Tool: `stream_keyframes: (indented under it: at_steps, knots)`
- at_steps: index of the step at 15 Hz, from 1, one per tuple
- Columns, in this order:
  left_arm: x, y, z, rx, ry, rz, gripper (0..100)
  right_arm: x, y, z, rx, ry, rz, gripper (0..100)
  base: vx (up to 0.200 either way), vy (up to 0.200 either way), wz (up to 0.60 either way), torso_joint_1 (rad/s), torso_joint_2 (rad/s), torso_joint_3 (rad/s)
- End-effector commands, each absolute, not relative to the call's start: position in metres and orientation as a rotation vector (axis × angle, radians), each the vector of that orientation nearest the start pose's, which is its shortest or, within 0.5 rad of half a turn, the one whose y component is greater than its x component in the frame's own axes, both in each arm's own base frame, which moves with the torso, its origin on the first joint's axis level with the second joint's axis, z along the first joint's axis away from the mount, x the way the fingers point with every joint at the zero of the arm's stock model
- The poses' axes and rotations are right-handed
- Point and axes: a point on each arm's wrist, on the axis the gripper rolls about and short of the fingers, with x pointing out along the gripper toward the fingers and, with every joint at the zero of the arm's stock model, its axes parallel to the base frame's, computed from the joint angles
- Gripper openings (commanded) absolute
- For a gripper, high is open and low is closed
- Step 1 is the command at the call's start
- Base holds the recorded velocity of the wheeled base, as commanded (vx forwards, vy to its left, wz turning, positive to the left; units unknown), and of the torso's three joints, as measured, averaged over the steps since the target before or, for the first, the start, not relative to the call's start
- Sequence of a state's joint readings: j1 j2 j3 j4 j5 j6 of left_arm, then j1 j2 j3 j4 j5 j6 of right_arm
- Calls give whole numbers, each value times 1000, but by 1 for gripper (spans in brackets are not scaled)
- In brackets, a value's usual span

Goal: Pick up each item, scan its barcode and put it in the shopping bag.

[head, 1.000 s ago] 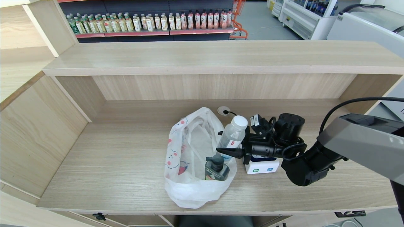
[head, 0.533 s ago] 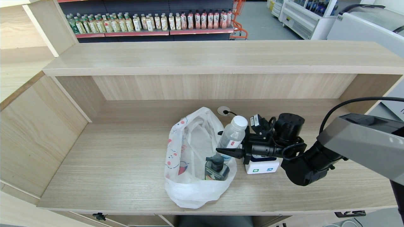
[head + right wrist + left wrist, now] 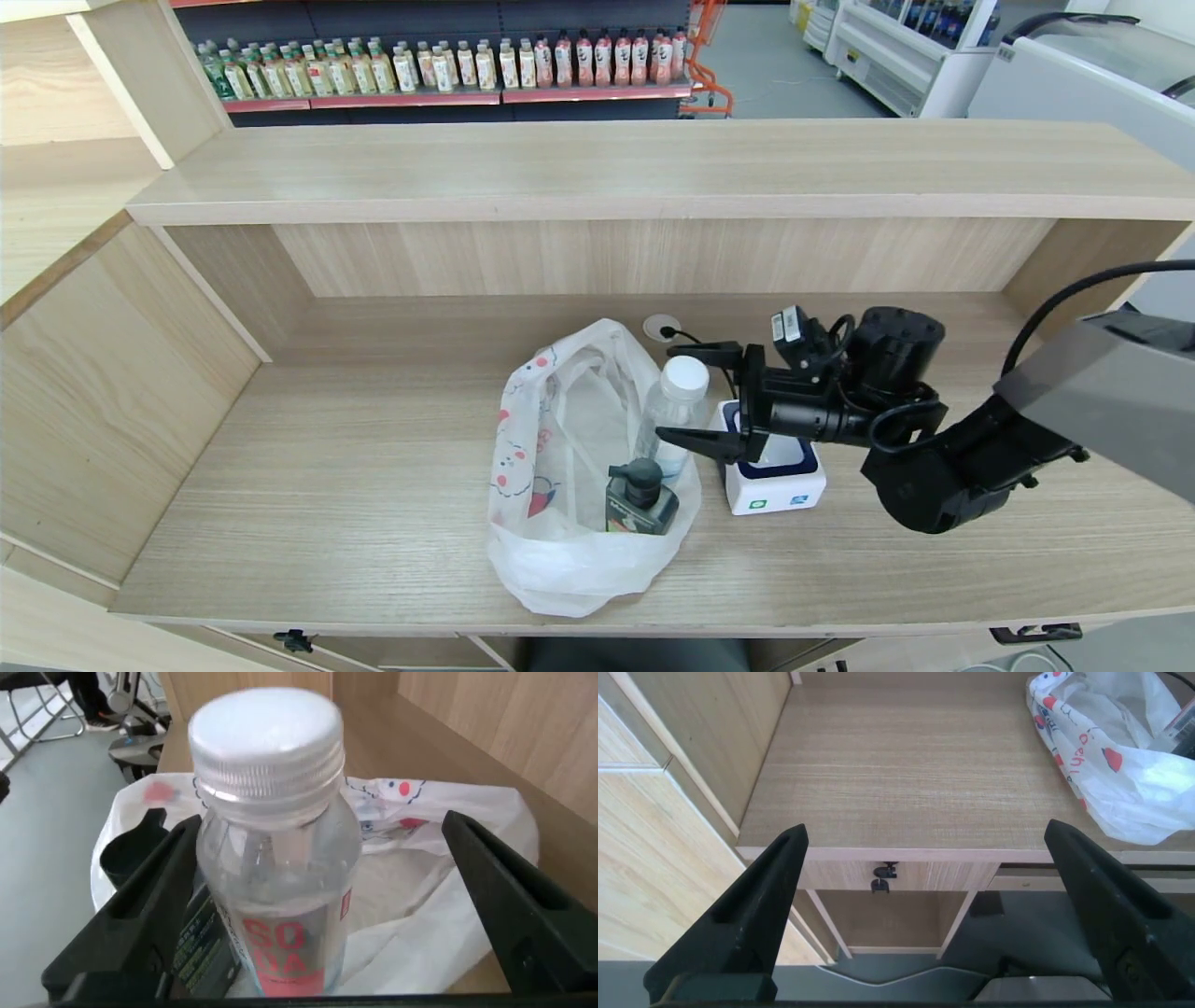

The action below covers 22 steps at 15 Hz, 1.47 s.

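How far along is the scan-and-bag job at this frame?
Done: a dark pump bottle sits in the shopping bag. In hand: the water bottle stands upright, apparently inside the bag's right side, between the fingers of the open right gripper, ungripped. The left gripper is open and empty. Left: probably only drawing the right gripper clear.

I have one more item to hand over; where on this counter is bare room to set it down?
Bare counter left of the shopping bag, out to the side panel. Crowded at the bag's right: water bottle, barcode scanner and right tool sit close together.
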<state>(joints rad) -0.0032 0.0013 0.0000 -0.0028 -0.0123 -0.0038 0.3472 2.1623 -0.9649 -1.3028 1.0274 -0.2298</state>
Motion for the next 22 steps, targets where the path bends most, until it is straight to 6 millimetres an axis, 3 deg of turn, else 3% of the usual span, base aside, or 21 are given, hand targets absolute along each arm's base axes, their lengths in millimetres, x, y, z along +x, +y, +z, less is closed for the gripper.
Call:
stream_keyframes:
  at_steps: [1,6,8,13,17,19,22]
  knots:
    - [-23,0,76,-5,-1,-15,100,352,129,154,-251,-299,1304,100,0,0,0,0,0,0]
    - [-23,0,76,-5,-1,-15,100,308,72,212,-238,-254,1162,100,0,0,0,0,0,0]
    - [-23,0,76,-5,-1,-15,100,293,57,225,-204,-211,1056,100,0,0,0,0,0,0]
    - [-23,0,76,-5,-1,-15,100,233,16,229,-151,-155,847,100,0,0,0,0,0,0]
    - [-23,0,76,-5,-1,-15,100,164,-9,225,-130,-67,619,100,0,0,0,0,0,0]
    - [-23,0,76,-5,-1,-15,100,128,-8,212,-134,-24,560,100,0,0,0,0,0,0]
    - [-23,0,76,-5,-1,-15,100,90,-6,197,-115,47,366,100,0,0,0,0,0,0]
